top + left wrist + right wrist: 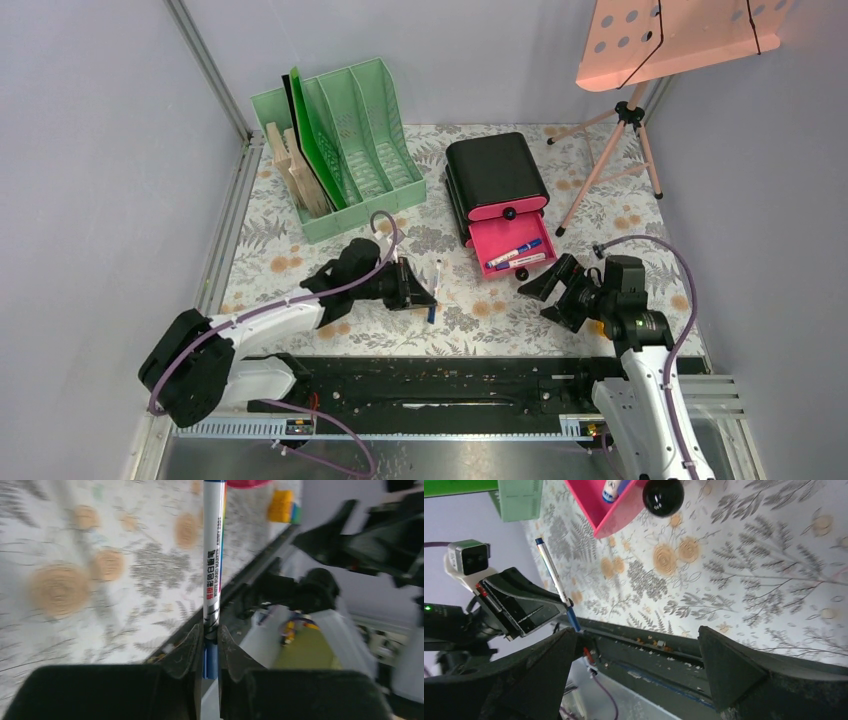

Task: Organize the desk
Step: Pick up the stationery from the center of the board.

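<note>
The desk (300,250) has a pale cloth with grey ferns and orange flowers and a black rail along its near edge. My left gripper (428,298) is shut on a white marker with a blue end (437,280), held above the cloth left of the drawer box. In the left wrist view the marker (214,555) stands up from between the shut fingers (186,652). My right gripper (545,290) is open and empty, low over the cloth right of the marker. The right wrist view shows its fingers (734,665) spread wide and the marker (553,580) in the left gripper (519,607).
A black drawer box with pink fronts (497,175) stands mid-desk; its bottom drawer (540,228) is open and holds two markers (515,252). A mint-green file rack (370,140) with boards stands at the back left. A tripod (625,150) with a pink board stands at the back right.
</note>
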`<state>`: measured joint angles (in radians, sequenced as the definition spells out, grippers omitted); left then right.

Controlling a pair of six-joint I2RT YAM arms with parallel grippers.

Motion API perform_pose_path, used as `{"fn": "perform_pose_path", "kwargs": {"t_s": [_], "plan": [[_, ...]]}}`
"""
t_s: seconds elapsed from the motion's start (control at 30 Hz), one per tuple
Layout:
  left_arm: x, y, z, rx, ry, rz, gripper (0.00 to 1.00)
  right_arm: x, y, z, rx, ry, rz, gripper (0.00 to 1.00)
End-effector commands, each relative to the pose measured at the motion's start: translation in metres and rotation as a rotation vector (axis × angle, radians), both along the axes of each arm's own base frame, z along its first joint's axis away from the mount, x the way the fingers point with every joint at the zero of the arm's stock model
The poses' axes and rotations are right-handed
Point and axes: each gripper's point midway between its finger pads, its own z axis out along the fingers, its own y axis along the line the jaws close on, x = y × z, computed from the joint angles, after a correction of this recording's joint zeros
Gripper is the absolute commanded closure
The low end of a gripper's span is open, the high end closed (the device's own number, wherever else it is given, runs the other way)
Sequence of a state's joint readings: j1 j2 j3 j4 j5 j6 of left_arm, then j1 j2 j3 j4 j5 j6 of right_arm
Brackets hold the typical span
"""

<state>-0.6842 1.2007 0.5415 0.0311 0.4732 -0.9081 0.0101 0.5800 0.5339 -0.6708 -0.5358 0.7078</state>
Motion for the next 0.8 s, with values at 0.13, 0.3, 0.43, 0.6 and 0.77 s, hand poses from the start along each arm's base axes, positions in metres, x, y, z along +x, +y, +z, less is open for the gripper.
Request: {"fn": "perform_pose_path", "kwargs": {"t_s": [0.13, 0.3, 0.43, 0.6, 0.77], "plan": [[-0.024, -0.065, 0.086, -0.428, -0.016, -0.153, 1.00, -0.008, 0.029, 0.017, 0.251, 0.019, 0.037, 0.03], [-0.029, -0.079, 0.093, -0.444, -0.012, -0.189, 1.00, -0.008, 0.041, 0.022, 0.335, 0.019, 0.081, 0.09], [-0.035, -0.088, 0.097, -0.454, 0.001, -0.219, 1.00, -0.009, 0.058, 0.026, 0.363, 0.016, 0.149, 0.13], [-0.042, -0.093, 0.095, -0.446, 0.014, -0.236, 1.00, -0.013, 0.085, 0.037, 0.381, -0.004, 0.248, 0.15], [-0.047, -0.096, 0.092, -0.428, 0.016, -0.249, 1.00, -0.006, 0.096, 0.051, 0.417, -0.045, 0.267, 0.22]]}}
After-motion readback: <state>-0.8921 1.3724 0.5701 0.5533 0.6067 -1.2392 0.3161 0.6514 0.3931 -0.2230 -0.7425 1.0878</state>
